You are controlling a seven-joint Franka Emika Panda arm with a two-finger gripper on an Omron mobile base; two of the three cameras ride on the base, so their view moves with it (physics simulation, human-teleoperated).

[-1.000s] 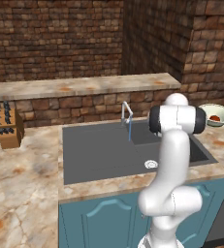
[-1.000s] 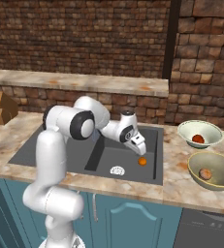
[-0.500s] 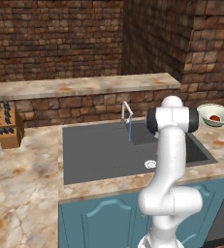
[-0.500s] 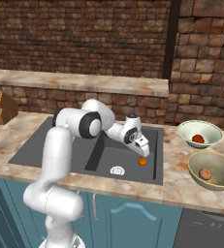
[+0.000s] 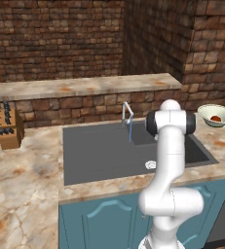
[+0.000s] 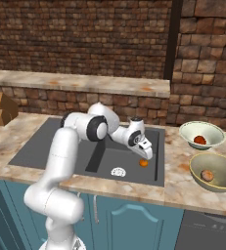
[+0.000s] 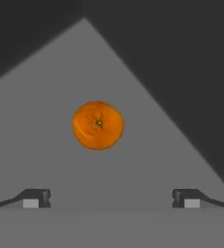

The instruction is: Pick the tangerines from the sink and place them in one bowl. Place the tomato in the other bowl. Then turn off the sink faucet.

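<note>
Pincer (image 7: 108,198) released, tips wide apart above round dimpled bright-orange tangerine (image 7: 98,125) on smooth grey sink (image 7: 45,121) floor.

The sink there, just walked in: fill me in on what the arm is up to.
The gripper hangs open low in the sink, just above the bright orange tangerine on the basin floor, not touching it. The paler tangerine already lies in the olive-tan bowl, and the tomato lies in the cream bowl. The faucet is running a thin stream.
</note>
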